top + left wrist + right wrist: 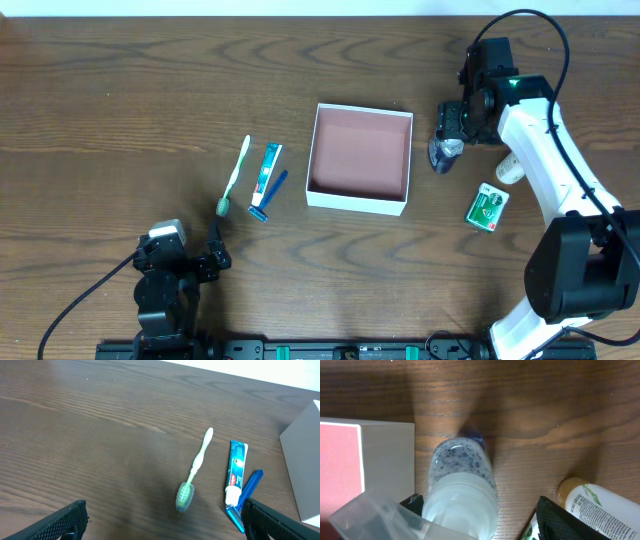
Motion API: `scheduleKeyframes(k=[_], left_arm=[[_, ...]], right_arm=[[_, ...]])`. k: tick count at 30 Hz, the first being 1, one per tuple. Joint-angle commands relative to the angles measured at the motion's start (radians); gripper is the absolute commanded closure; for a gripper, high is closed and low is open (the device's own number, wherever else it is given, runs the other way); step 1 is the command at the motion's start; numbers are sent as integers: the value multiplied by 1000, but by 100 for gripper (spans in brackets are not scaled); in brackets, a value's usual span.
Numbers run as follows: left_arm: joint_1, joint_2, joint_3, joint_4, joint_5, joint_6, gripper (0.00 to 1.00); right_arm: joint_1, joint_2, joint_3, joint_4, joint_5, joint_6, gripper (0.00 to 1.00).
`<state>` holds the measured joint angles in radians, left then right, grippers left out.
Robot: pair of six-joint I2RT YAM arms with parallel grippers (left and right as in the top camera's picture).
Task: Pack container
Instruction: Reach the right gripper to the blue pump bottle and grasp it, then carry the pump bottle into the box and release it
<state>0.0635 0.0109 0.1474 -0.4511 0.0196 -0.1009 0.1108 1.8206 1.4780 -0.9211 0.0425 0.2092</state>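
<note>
Tabletop [100, 110] is dark wood grain. Left gripper [218, 252] is raised at the near left edge, off to the near-left of all items and touching none. In the left wrist view its black fingers [60, 522] stand wide apart with nothing between them, so the left gripper [165, 504] is released.

Toothbrush [236, 172], white-green, lies flat just ahead of it, with the bristle head toward the near side. It shows in the left wrist view too [197, 465]. Toothpaste tube [269, 168] [237, 470] lies just right of it, roughly parallel, cap end nearer the robot. Blue razor [270, 195] [247, 492] lies against the tube's right side at the cap end. Whether they touch is not clear.

Container [355, 203] sits mid-table, right of the razor and apart from it. It is square and shallow with white walls and a pinkish-brown inside, and holds nothing. Its white wall shows at the right edge of the left wrist view [302, 465] and at the left of the right wrist view [387, 455].

Clear bottle [443, 152] [462, 485] lies just right of the container, near its far right corner. Right gripper [450, 135] [477, 505] is down over it, jaws straddling the bottle. The left pad is just beside it, and bare wood shows between the bottle and the right finger [565, 520], so the jaws are not clamped.

White bottle with leaf label [510, 168] [597, 505] lies further right, under the arm. Green packet [487, 208] lies nearer the robot, right of the container.
</note>
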Motion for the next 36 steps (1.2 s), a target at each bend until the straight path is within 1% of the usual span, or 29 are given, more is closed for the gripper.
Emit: scheduleKeyframes(k=[1,4,6,15,17,19,25,27,28,31,35,36], left_arm=[[-4,-7,-18,-2,-1,-2,2],[-4,-7,-18,-2,-1,-2,2],[-4,-7,-18,-2,-1,-2,2],[-4,-7,-18,-2,-1,-2,2],[-4,-7,-18,-2,-1,-2,2],[-4,-7,-18,-2,-1,-2,2],[-4,-7,-18,-2,-1,-2,2],[-4,-7,-18,-2,-1,-2,2],[-4,-7,-18,-2,-1,-2,2],[-4,-7,-18,-2,-1,-2,2],[-4,-7,-18,-2,-1,-2,2],[-4,-7,-18,-2,-1,-2,2]], right_arm=[[23,5,22,-9,21,25,28],[44,5,21,-11,21,17,31],[58,5,21,-2,23,5,34],[66,5,18,13,41,7,36],[66,5,16,12,51,10,40],[66,5,14,6,59,22,41],[66,5,12,2,59,22,52],[66,5,12,1,59,22,65],[66,5,12,0,59,22,68],[66,5,12,-5,59,22,68],[66,3,12,-8,74,22,74],[66,1,13,-9,82,22,77]])
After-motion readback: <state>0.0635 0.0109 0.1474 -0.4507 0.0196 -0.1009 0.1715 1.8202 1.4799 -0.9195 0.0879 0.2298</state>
